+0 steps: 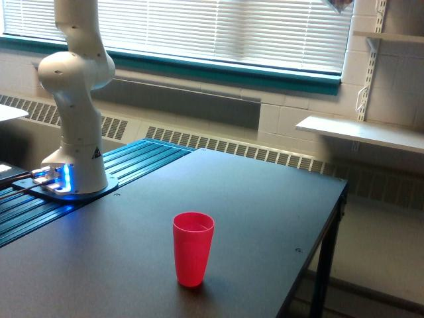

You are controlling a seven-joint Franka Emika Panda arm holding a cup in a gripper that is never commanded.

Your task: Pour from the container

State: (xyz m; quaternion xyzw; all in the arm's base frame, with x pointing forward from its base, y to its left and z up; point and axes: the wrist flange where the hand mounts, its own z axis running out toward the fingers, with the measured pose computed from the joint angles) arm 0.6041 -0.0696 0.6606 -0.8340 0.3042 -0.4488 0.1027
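On the dark table [265, 199] a red cup [193, 248] stands upright, unlabelled.

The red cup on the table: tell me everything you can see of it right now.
The red cup looks like smooth, slightly translucent plastic, tapering from a wider round rim to a narrower base. It stands upright, mouth open upward, on the dark table, near its front edge, toward the exterior view's right of the robot base. Nothing touches it but the tabletop. Whether it holds anything cannot be told. Neither pincer nor glass container is in view.
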